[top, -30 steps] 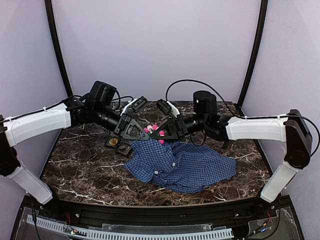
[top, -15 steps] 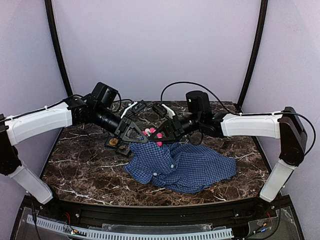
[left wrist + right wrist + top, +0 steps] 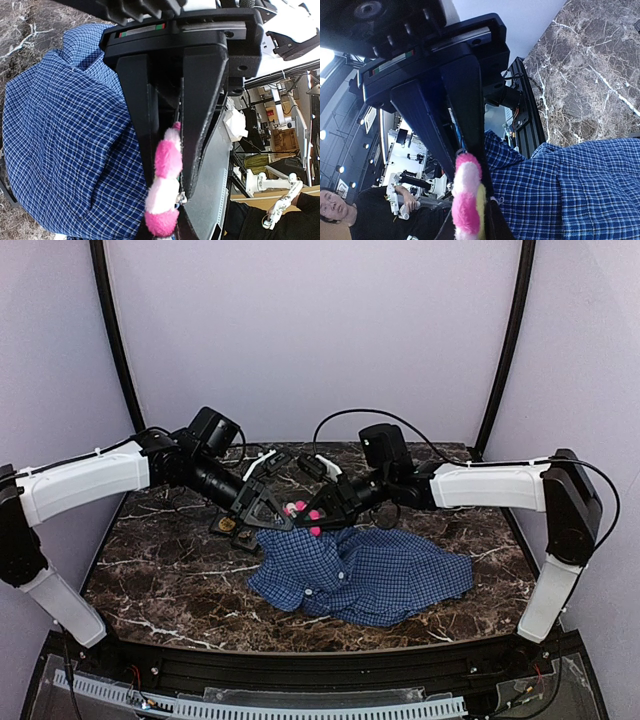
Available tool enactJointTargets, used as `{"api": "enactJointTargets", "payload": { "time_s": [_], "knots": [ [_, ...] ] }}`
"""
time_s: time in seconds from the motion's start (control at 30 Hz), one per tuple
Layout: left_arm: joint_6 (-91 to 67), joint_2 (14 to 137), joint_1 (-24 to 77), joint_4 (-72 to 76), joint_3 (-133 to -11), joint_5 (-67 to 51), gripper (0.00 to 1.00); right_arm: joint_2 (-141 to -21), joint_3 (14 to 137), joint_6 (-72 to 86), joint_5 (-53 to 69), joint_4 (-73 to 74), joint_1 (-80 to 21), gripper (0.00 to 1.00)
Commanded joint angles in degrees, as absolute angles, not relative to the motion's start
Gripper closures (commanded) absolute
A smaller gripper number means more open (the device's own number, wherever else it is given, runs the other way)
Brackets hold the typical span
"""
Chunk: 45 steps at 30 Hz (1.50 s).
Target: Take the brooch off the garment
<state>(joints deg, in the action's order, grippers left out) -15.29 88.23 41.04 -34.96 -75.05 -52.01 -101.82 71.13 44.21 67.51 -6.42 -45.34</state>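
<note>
Between the fingers point(image 3: 202, 110) of your left gripper point(image 3: 170, 182), low in the middle of the left wrist frame, a fluffy pink-and-white brooch point(image 3: 162, 195) is sitting, and the two pads are pressing together on it. Your right gripper point(image 3: 468, 160) is meeting it from the other side. Its fingers point(image 3: 465, 95) are standing almost closed, and the fluffy piece is hanging out at their tips, at the lower middle of that frame. Whether a fold of cloth is also caught there, I cannot tell.

The garment point(image 3: 370, 575) is lying crumpled at the centre of the table point(image 3: 150, 580) in the top view. Its upper left edge is rising toward the two grippers, so I am judging that the brooch is not yet free of it.

You are risking three things here, I think:
- **Soft grip:** both grippers are holding mostly soft plush, so the brooch may be slipping out when you are pulling.
- **Loose cloth:** nothing is pressing the cloth down, so the whole shirt may be lifting together with the pin.
- **Closed pin:** a small metal part is showing beside the fingertips. If that pin is closed, a hard pull may be tearing the fine check cloth.
</note>
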Motion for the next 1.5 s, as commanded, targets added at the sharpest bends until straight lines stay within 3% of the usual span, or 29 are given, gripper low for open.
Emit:
{"api": "enactJointTargets", "payload": {
  "time_s": [0.0, 0.67, 1.17, 1.3, 1.47],
  "knots": [
    [-11.46, 87.23, 42.89, -29.02, -79.07, -55.23, 0.99, -106.36, 71.54, 47.68, 59.67, -1.15, -45.75, 0.87],
    [-11.84, 86.75, 43.13, -27.74, -76.67, -55.82, 0.99, -106.96, 73.47, 45.55, 60.53, -0.72, -45.71, 0.69],
    [-11.49, 85.34, 41.49, -26.69, -70.21, -55.48, 0.99, -93.53, 68.24, 40.09, 64.7, -4.29, -43.86, 0.32],
    [-11.3, 84.99, 41.48, -27.22, -70.04, -55.12, 0.99, -92.18, 66.76, 42.2, 62.67, -8.0, -43.77, 0.31],
    [-11.81, 84.79, 41.48, -27.0, -69.92, -55.04, 0.99, -91.71, 69.32, 36.26, 55.98, -0.25, -43.86, 0.41]
  ]
}}
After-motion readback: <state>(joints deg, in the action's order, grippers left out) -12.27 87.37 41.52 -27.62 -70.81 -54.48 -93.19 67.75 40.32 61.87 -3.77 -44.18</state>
